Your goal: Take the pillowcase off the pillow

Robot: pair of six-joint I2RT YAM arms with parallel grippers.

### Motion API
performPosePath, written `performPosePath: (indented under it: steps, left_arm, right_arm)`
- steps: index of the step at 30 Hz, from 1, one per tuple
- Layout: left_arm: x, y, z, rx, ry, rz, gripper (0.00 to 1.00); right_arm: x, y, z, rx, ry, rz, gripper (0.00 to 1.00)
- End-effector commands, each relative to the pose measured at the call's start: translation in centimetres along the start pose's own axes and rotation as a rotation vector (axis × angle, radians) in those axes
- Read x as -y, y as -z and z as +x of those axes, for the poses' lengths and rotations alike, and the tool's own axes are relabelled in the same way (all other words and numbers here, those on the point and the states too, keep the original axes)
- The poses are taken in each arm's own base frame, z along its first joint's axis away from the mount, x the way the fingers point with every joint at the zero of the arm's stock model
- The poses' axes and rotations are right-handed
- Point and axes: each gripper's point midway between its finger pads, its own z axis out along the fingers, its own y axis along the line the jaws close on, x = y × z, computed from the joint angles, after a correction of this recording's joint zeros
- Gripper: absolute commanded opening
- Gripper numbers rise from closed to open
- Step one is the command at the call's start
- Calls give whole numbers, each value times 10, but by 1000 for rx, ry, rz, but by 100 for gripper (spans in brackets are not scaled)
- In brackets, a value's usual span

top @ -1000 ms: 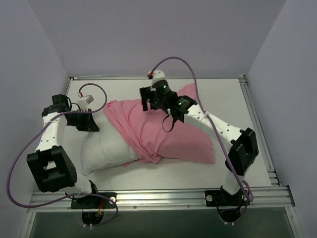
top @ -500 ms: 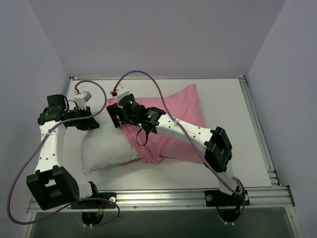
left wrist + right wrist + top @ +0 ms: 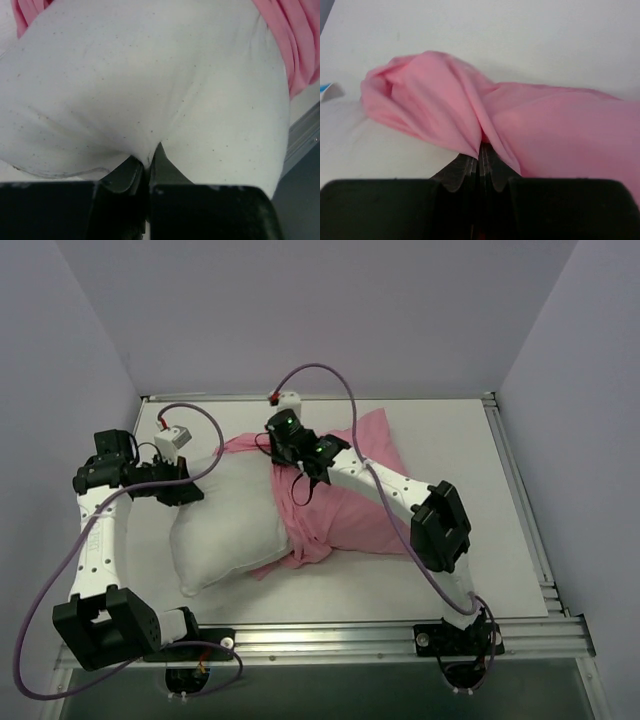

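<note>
The white table (image 3: 470,440) carries the pillow (image 3: 225,525), plump, plain white and finely speckled, its left half bare. The pillowcase (image 3: 350,510), thin pink cloth with a soft sheen, bunches in folds around the pillow's right half. The left gripper (image 3: 149,159) pinches a tuck of white pillow fabric. The right gripper (image 3: 480,150) is clamped on a pink fold near the pillow's far edge.

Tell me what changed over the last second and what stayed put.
The right gripper swung left to the bunched edge of the pillowcase, closed on it and drew it back to the right, baring more of the pillow. The left gripper stayed shut on the pillow's left end, roughly where it was.
</note>
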Motion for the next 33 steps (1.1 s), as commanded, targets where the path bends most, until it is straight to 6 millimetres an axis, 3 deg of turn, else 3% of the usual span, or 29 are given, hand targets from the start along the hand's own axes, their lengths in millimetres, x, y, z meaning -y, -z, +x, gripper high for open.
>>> performPosePath:
  steps: [1, 5, 7, 8, 10, 11, 12, 13, 14, 15, 16, 17, 18, 20, 21, 24, 26, 27, 33]
  left_arm:
    - [50, 28, -9, 51, -198, 122, 2]
    - [58, 33, 4, 13, -271, 115, 2]
    - [63, 38, 2, 32, -294, 115, 2]
    - [63, 42, -4, 49, -303, 102, 2]
    - [60, 50, -22, 106, -277, 57, 2]
    - [58, 58, -35, 140, -282, 23, 2]
    - [58, 63, -44, 164, -248, 3, 2]
    - [55, 69, -58, 208, -259, -28, 2]
    - [54, 79, -73, 251, -271, -66, 2]
    - [54, 85, -83, 281, -244, -86, 2]
    - [50, 91, -95, 319, -255, -119, 2]
    - [47, 99, -107, 345, -262, -152, 2]
    - [44, 103, -115, 365, -256, -172, 2]
    - [29, 105, -124, 367, -240, -213, 2]
    - [22, 112, -131, 380, -239, -260, 2]
    - [-4, 116, -138, 378, -195, -310, 2]
    - [-19, 116, -141, 375, -173, -337, 2]
    - [-25, 118, -142, 377, -176, -361, 2]
    - [-52, 114, -134, 349, -157, -420, 2]
  right_arm:
    - [98, -13, -42, 68, -191, 180, 0]
    - [145, -26, -53, 90, -309, 222, 0]
    - [168, -29, -47, 79, -332, 280, 0]
    - [192, -31, -43, 70, -348, 324, 0]
    - [225, -28, -26, 42, -339, 409, 0]
    - [252, -24, -20, 34, -344, 468, 0]
    - [274, -19, 5, -9, -334, 528, 0]
    - [289, -9, 7, -9, -331, 564, 0]
    - [323, 2, 11, 2, -361, 625, 0]
    - [342, 11, 40, -48, -372, 661, 0]
    - [354, 27, 36, -23, -398, 670, 0]
    - [381, 39, 36, 2, -442, 693, 0]
    - [394, 50, 57, -30, -455, 718, 0]
    - [413, 76, 52, -8, -465, 743, 0]
    - [433, 90, 55, -5, -482, 780, 0]
    - [455, 118, 58, 1, -484, 814, 0]
    - [456, 131, 55, 10, -462, 817, 0]
    - [470, 146, 51, 35, -478, 851, 0]
    - [492, 184, 39, 85, -502, 884, 0]
